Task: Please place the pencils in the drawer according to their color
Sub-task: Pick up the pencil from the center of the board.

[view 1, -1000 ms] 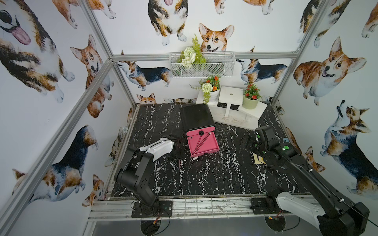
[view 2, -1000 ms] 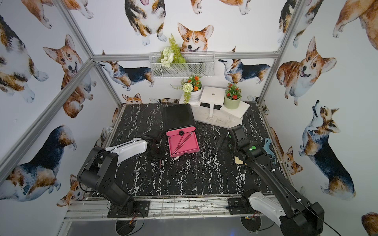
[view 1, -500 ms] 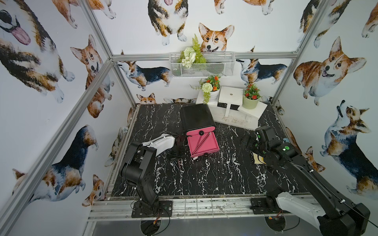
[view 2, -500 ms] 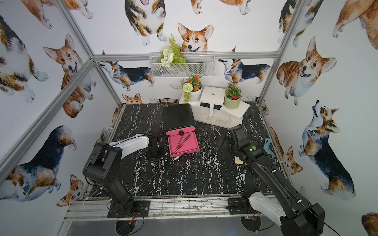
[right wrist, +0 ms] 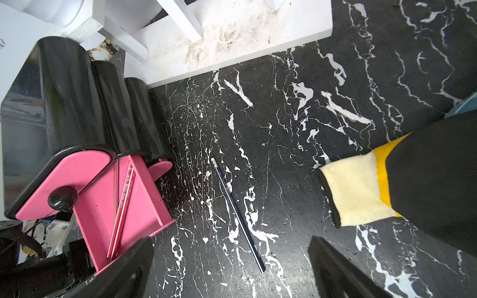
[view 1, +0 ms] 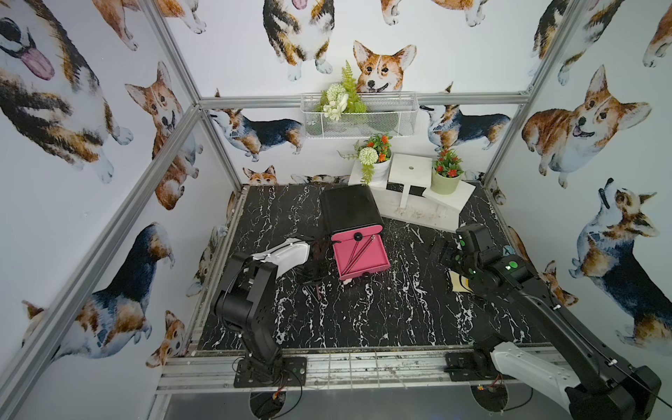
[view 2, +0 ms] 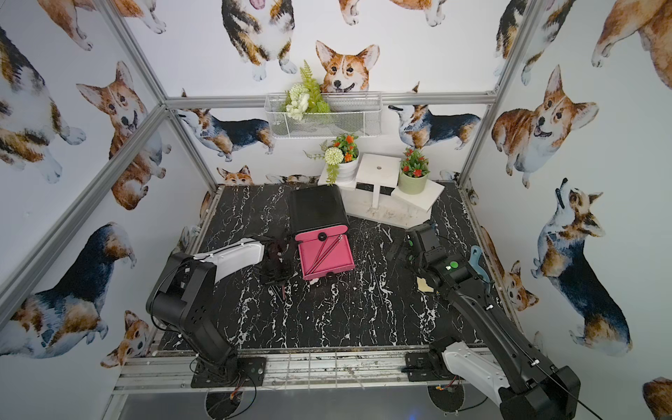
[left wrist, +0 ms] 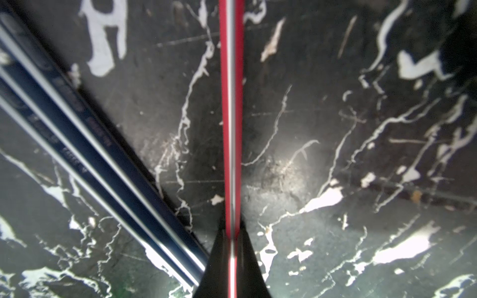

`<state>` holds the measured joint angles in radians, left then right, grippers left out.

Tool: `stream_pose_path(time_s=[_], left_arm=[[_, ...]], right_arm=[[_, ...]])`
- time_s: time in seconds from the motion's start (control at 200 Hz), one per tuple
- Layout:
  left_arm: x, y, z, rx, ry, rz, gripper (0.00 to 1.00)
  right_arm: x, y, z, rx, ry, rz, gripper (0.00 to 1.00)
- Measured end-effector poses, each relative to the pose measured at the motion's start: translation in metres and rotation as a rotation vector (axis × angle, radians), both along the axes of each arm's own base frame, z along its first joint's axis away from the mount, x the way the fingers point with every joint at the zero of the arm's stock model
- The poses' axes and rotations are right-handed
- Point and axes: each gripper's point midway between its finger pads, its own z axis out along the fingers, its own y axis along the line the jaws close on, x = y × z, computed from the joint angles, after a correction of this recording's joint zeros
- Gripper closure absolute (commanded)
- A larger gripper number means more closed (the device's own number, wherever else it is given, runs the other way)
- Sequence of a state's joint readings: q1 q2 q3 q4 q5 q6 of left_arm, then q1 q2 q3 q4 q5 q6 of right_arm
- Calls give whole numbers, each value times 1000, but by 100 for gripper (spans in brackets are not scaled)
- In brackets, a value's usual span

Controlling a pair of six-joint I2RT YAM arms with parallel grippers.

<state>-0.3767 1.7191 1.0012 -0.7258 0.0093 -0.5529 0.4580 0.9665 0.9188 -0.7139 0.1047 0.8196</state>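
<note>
My left gripper (left wrist: pixel 232 232) is shut on a pinkish-red pencil (left wrist: pixel 231 103) that runs straight out from its jaws, low over the black marble table. Dark blue pencils (left wrist: pixel 90 144) lie on the table beside it. In both top views this gripper (view 1: pixel 315 280) (view 2: pixel 278 280) sits just left of the open pink drawer (view 1: pixel 374 258). Red pencils (right wrist: pixel 124 201) lie inside the drawer (right wrist: pixel 144 196). My right gripper (right wrist: pixel 229 241) (view 1: pixel 442 251) stands open, right of the drawer, holding nothing. A dark blue pencil (right wrist: pixel 236 214) lies on the table below it.
The drawer belongs to a black cabinet (view 1: pixel 349 207) at the table's middle back. A white stand (view 1: pixel 411 174) with flower pots fills the back right corner. A yellow and black glove (right wrist: pixel 361 191) lies under the right arm. A wire basket (view 1: pixel 358 116) hangs on the back wall.
The left gripper has closed on the red pencil, and its arm has shifted a little toward the back of the table. The right arm has not moved.
</note>
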Motion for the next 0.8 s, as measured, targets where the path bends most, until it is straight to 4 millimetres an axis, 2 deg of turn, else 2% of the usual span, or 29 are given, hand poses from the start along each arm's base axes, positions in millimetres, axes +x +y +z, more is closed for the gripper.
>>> stream_pose_path(time_s=[0.16,0.445,0.641,0.801], left_arm=[[6,8,16,29,-64,-3,100],[21,10,69,20,-217,-27,100],[21,11,122,-3,-340,-102,100],[8,-1,171,-35,-447,-252,100]], right_arm=[[-1,0,2,4,-9,0,0],[-2,-2,7,9,-25,-2,0],[-2,-3,7,7,-27,-5,0],[-3,-3,5,5,-23,-4,0]])
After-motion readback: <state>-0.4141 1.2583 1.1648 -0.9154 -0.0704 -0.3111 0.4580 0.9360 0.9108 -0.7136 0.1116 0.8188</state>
